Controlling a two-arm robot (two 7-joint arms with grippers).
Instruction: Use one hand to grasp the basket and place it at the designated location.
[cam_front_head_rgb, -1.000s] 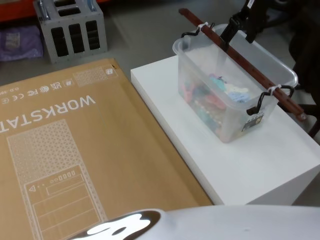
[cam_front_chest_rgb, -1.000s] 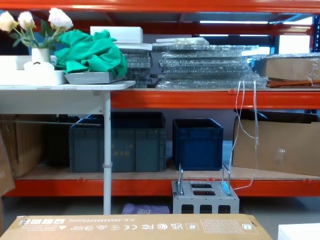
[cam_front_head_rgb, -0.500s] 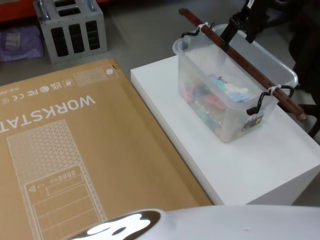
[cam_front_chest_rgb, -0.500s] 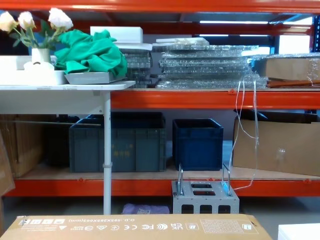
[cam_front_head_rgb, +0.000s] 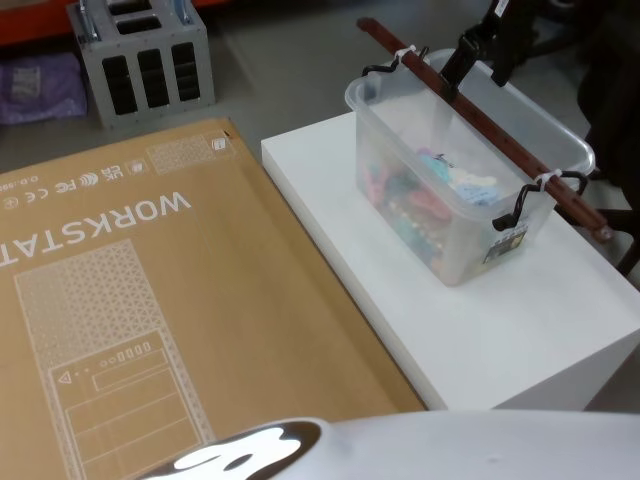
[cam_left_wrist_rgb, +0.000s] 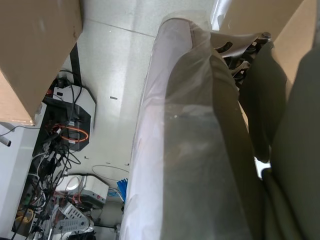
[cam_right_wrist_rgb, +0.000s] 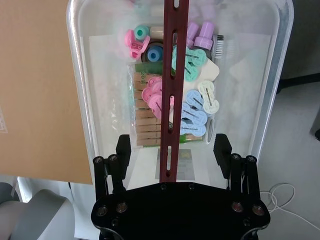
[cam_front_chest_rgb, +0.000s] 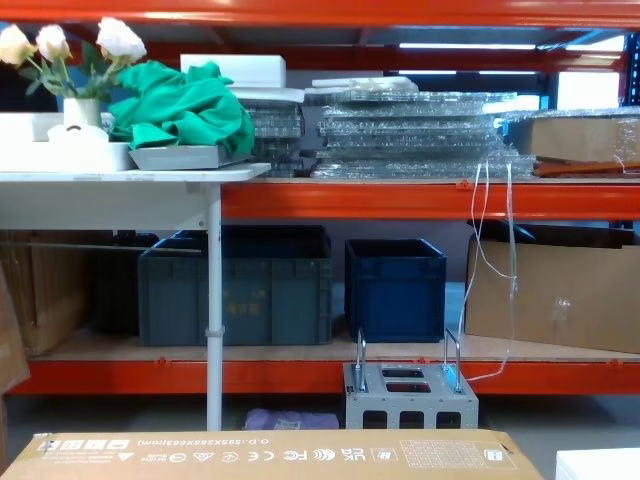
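In the head view the basket (cam_front_head_rgb: 450, 215) stands on the white worktop (cam_front_head_rgb: 520, 330), directly below the right pincer (cam_front_head_rgb: 470, 60), which hangs over the dark red bar (cam_front_head_rgb: 500, 140) tied across the basket's 2 black handles. The pincer sits toward the bar's far end, with a large cardboard box (cam_front_head_rgb: 150, 300) well off to its left. In the left wrist view, floor and cardboard suggest the left arm is parked low at the robot's side. In the right wrist view the pincer is spread, 1 of its fingers (cam_right_wrist_rgb: 123, 147) on each side of the bar and neither touching it. Beyond the fingers lie loose coloured pegs (cam_right_wrist_rgb: 195, 110) in the basket. The walls look thin, smooth and likely slippery, while the bar looks stiff, so it seems the better hold. Gripping near its middle should keep the light, shifting load level. In the chest view a worktop corner shows at the lower right.
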